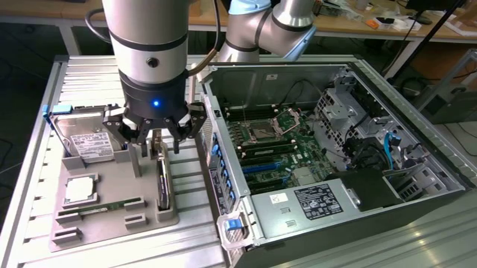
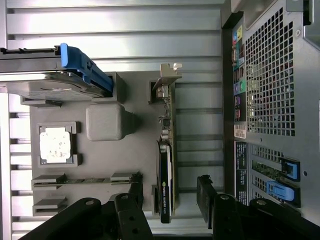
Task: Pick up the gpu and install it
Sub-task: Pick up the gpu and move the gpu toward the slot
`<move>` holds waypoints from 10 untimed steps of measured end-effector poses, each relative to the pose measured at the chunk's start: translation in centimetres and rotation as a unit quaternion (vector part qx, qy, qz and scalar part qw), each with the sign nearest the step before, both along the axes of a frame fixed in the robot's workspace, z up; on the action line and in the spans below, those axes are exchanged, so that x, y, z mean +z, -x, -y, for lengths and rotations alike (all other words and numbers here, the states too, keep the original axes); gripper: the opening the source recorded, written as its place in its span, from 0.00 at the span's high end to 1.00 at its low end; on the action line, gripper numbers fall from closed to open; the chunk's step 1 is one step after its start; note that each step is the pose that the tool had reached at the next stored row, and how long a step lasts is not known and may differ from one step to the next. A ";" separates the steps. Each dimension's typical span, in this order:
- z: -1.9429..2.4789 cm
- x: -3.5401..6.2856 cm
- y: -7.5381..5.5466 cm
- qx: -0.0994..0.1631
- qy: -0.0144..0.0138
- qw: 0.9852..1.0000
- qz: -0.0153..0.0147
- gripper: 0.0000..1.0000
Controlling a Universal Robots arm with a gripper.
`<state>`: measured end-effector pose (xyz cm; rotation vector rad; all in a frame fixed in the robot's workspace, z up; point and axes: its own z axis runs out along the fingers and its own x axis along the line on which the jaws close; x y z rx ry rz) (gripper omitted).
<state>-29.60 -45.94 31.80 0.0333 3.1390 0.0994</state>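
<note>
The gpu (image 1: 164, 187) stands on edge in a slot of the grey holder tray (image 1: 119, 226), with its silver bracket end toward the far side. In the wrist view the gpu (image 2: 166, 150) shows a green board, a black cooler and a silver bracket. My gripper (image 1: 158, 146) hangs directly over the card's near half, open. Its fingers straddle the card's line without touching it. In the wrist view my gripper (image 2: 170, 195) has one dark finger on each side of the cooler end.
The open computer case (image 1: 335, 72) with its motherboard (image 1: 276, 151) lies to the exterior view's right of the tray. On the tray also sit a hard drive (image 1: 86, 142), a processor chip (image 1: 80, 190) and a memory stick (image 1: 100, 208). Everything rests on a ribbed metal table (image 1: 82, 72).
</note>
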 end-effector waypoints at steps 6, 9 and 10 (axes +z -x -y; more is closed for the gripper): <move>0.01 -0.15 0.0 0.000 0.000 1.000 0.000 0.44; 0.01 -0.22 0.0 0.000 0.000 1.000 0.000 0.44; 0.01 -0.24 0.0 0.000 0.000 1.000 0.000 0.44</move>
